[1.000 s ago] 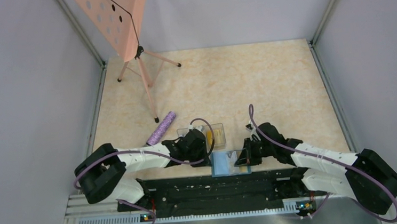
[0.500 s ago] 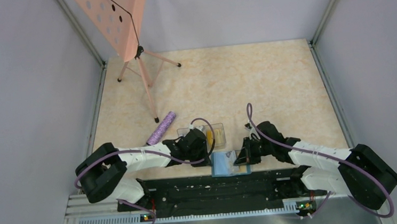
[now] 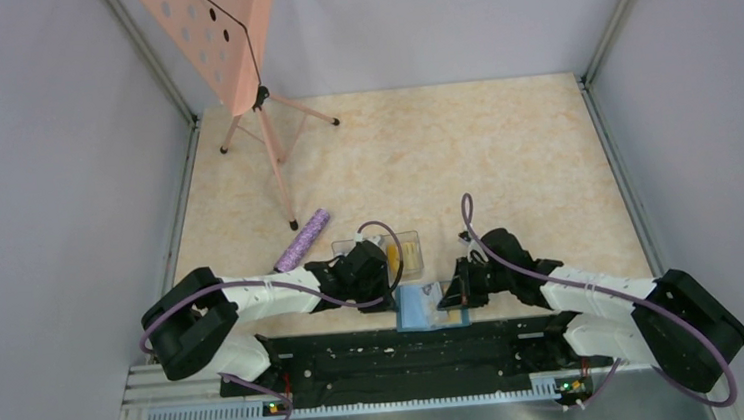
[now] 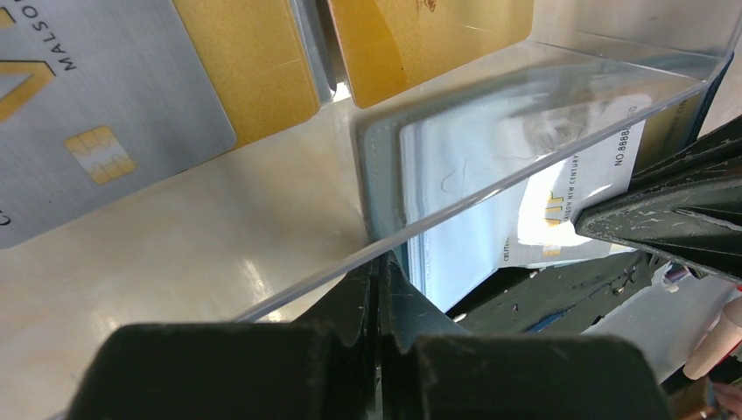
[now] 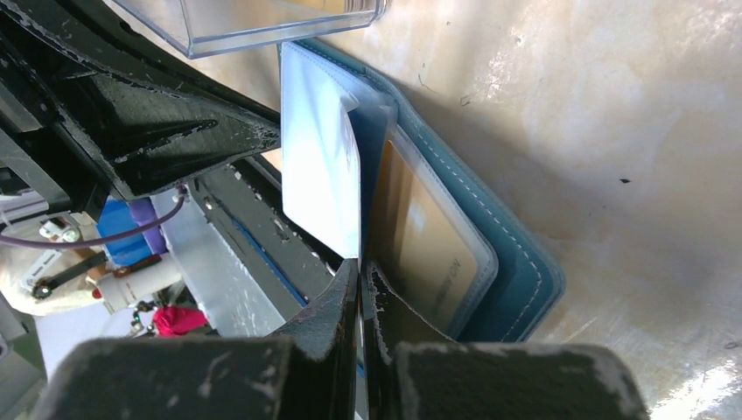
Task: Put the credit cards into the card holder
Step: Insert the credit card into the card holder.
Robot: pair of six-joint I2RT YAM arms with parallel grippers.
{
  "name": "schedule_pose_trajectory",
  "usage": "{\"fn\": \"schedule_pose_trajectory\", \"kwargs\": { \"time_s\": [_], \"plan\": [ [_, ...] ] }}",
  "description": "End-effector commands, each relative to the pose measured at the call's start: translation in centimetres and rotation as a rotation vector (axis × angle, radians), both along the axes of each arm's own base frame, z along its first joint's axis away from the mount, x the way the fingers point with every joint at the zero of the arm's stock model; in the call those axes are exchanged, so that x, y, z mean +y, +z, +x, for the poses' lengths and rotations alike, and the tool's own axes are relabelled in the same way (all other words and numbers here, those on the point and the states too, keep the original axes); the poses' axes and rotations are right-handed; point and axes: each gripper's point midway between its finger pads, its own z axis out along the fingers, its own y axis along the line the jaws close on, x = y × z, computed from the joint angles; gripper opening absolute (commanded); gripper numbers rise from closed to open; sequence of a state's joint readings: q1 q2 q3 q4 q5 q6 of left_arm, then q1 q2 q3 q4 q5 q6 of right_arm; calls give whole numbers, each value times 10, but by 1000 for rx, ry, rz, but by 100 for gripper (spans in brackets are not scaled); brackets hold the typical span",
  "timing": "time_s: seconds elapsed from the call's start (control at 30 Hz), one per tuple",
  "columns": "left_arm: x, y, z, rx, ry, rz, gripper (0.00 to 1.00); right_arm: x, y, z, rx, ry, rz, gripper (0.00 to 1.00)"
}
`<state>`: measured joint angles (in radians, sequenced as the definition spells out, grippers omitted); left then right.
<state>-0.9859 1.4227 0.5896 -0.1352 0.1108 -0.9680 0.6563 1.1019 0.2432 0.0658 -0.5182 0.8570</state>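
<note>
Credit cards [image 4: 245, 70] are lying flat inside a clear plastic box [image 4: 612, 52] that is sitting on the marbled beige worktop [image 3: 504, 159]. A brushed silver card [image 4: 96, 114] bearing a gold chip and the letters "MALSO" is resting beside two glossy gold cards [image 4: 429, 35]. The left gripper [image 4: 378, 262] is pinching the card holder's left edge, its jaws closed on that edge. Just beside the box, at the near edge of the worktop, the card holder [image 5: 516, 262] is lying open. It is a teal-blue, leather-like wallet with pale stitching running along its rounded rim and a lighter blue inside. A gold-brown card [image 5: 420, 236] is sitting behind its clear window pocket. The right gripper [image 5: 360, 267] is gripping a printed silver card [image 5: 319, 166] by its lower edge, jaws closed on it, and the card is leaning against the holder's inner slots; whether it is sitting inside one cannot be told. Seen through the box wall, that card's print is reading "NO 8888" and "NEW CENTURY".
</note>
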Motion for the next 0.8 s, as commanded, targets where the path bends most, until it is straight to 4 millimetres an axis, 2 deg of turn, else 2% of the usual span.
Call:
{"fn": "schedule_pose_trajectory", "kwargs": {
  "time_s": [0.0, 0.37, 0.57, 0.77],
  "plan": [
    [-1, -6, -5, 36, -1, 7, 0, 2, 8, 20, -115, 8, -10, 0],
    [-4, -9, -10, 62, -18, 3, 0, -1, 8, 23, -182, 78, -60, 0],
    [-7, -9, -11, 69, -18, -10, 0, -5, 4, 28, -152, 8, -84, 0],
    [-11, -9, -14, 81, -1, -52, 0, -8, -2, 19, -43, -96, -41, 0]
  ]
}}
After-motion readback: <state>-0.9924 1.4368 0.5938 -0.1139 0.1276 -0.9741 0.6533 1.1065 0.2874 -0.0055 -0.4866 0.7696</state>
